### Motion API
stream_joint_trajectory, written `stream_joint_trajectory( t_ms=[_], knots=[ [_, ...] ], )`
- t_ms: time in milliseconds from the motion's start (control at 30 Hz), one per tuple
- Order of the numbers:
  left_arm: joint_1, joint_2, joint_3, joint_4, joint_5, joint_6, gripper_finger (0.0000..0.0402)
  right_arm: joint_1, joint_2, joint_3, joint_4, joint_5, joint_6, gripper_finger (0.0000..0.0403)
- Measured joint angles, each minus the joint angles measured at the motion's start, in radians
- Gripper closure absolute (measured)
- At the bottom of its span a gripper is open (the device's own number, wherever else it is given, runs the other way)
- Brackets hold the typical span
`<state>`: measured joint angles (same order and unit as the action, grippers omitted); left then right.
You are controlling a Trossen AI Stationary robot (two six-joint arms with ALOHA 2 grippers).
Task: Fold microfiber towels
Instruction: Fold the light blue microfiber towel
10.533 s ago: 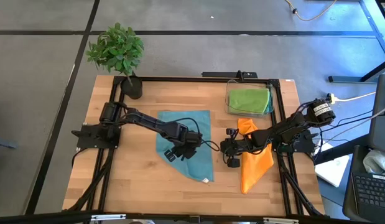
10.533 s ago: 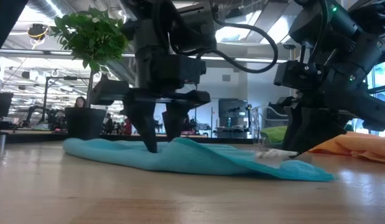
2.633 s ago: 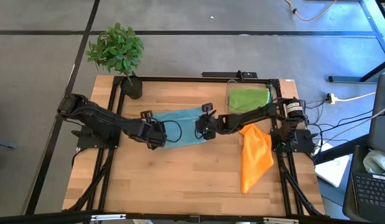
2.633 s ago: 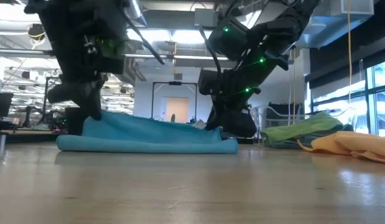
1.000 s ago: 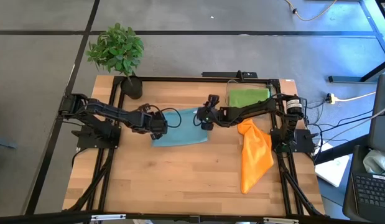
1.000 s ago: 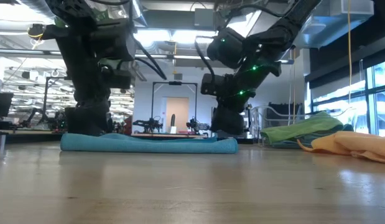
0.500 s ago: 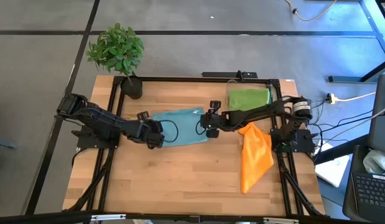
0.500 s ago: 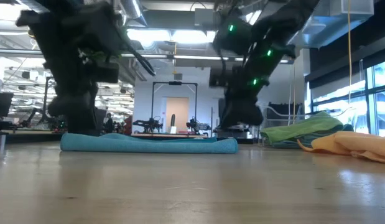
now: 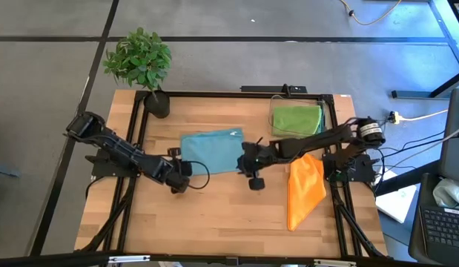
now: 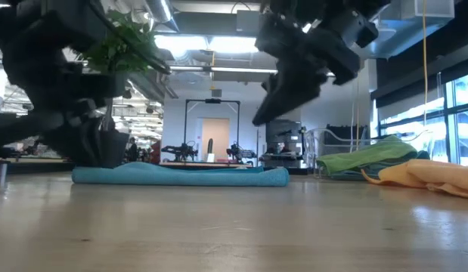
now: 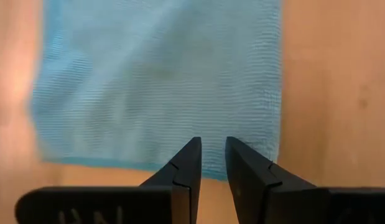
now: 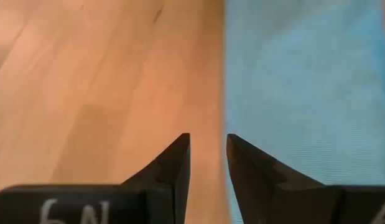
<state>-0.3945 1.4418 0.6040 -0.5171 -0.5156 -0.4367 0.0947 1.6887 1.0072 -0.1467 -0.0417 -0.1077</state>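
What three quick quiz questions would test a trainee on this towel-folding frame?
1. True or false: the teal towel lies folded on the table, held by neither gripper.
2. Which towel lies inside the clear bin? A) orange B) lime green C) teal
3. Fill in: the orange towel lies on the side of the ____ arm.

Key: 1 true: the left gripper sits at the towel's left end and the right gripper above its right end, fingers slightly apart and empty. 2 B, the lime green towel. 3 right.
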Motion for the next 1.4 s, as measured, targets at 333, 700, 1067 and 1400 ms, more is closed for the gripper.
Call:
stream_joint_trajectory(
  t_ms=[333,700,1067,1400],
  knots=[
    [-0.038,-0.001,-0.020,0.168,0.250,-0.166,0.0337,0.114,0.040,0.000,-0.117,0.113,0.119,0.0296],
    [-0.111,0.073,0.051,0.497,0.298,-0.229,0.0337,0.256,0.061,0.001,0.160,0.090,0.128,0.0296],
    [-0.152,0.074,0.293,-0.365,-0.084,-0.130,0.0361,0.352,0.156,0.000,0.253,0.189,0.196,0.0296],
    [-0.060,0.078,0.077,-0.016,0.096,-0.115,0.0399,0.358,0.254,0.000,0.328,0.189,0.241,0.0296]
  ],
)
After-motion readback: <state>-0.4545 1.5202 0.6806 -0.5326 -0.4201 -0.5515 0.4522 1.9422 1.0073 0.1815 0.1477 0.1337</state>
